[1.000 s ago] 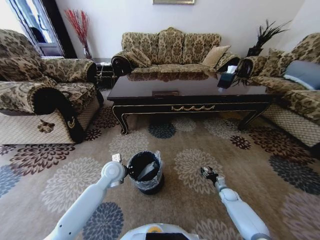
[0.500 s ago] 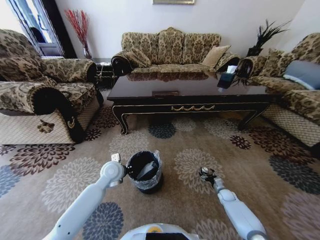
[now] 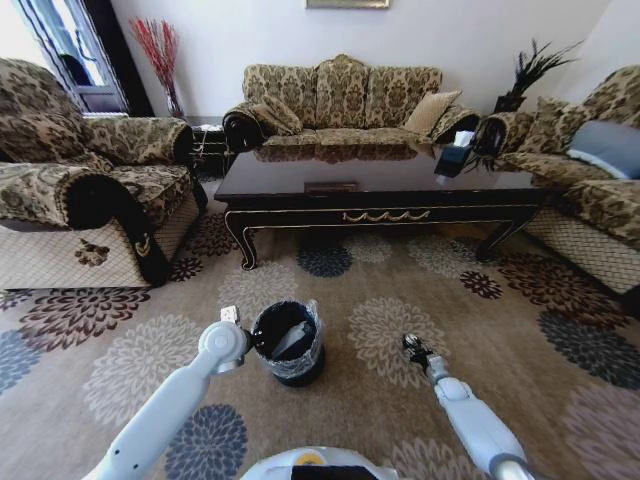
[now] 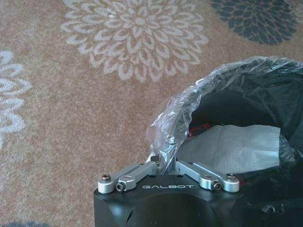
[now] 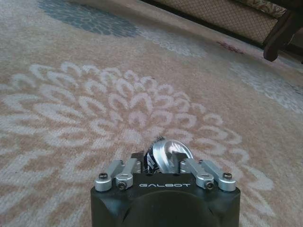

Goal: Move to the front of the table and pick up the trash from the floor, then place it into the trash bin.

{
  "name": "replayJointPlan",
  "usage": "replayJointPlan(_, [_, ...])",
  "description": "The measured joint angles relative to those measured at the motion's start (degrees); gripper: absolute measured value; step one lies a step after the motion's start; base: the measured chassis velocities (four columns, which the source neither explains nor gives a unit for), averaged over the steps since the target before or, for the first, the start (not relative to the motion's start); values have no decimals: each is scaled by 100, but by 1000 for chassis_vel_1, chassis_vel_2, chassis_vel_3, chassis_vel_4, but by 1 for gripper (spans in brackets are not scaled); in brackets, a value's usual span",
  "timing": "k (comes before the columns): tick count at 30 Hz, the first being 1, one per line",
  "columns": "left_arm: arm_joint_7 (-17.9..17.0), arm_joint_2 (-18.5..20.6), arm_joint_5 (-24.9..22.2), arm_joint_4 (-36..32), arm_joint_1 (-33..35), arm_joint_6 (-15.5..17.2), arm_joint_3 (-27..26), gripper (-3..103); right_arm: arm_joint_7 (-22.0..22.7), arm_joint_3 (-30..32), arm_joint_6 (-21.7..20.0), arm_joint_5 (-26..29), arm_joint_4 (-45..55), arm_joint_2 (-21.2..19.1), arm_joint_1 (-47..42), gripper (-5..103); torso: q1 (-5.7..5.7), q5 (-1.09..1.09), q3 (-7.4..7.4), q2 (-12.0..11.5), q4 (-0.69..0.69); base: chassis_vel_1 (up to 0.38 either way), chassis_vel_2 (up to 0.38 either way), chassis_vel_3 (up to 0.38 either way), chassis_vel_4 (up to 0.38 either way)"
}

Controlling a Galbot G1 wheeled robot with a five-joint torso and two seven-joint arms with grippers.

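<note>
The left gripper (image 4: 163, 165) was seen at the near-left rim of the trash bin (image 3: 288, 343), its fingers drawn together on the crinkled clear liner (image 4: 180, 111) there. Inside the bin a flat white sheet (image 4: 227, 147) lay slanted, its long axis running roughly across the opening. To the right of the bin, over a cream flower on the carpet (image 3: 390, 300), the right gripper (image 5: 163, 158) was clamped on a small shiny crushed item (image 5: 166, 152); it pointed well off straight down. That piece would best be carried level over the bin mouth and released only once centred.
</note>
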Motion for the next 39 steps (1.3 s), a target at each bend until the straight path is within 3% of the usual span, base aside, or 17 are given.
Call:
replayJointPlan(2, [0, 0, 0, -2, 0, -1, 0, 0, -2, 2, 1, 2, 0, 0, -1, 33, 0, 0, 0, 0, 0, 0, 0, 0, 0])
replayJointPlan(5, [1, -2, 1, -5, 0, -4, 0, 0, 1, 25, 7, 23, 40, -5, -18, 19, 0, -2, 0, 0, -2, 0, 0, 0, 0])
replayJointPlan(18, [2, -66, 19, -6, 21, -9, 1, 0, 31, 50, -87, 154, 577, -71, -277, 17, 0, 4, 0, 0, -1, 0, 0, 0, 0])
replayJointPlan(29, [2, -143, 17, 58, -117, -8, 124, 0, 222, 296, -285, 791, 2603, -520, -1203, 17, 0, 2, 0, 0, -1, 0, 0, 0, 0])
replayJointPlan(32, [-33, -263, -26, 142, -372, -26, 312, 0, 285, 454, -385, 1035, 3608, -698, -1637, 17, 0, 2, 0, 0, -1, 0, 0, 0, 0])
replayJointPlan(39, [-121, -418, -100, 294, -856, -77, 681, 0, 420, 710, -428, 1149, 4720, -909, -2177, 17, 0, 2, 0, 0, -2, 0, 0, 0, 0])
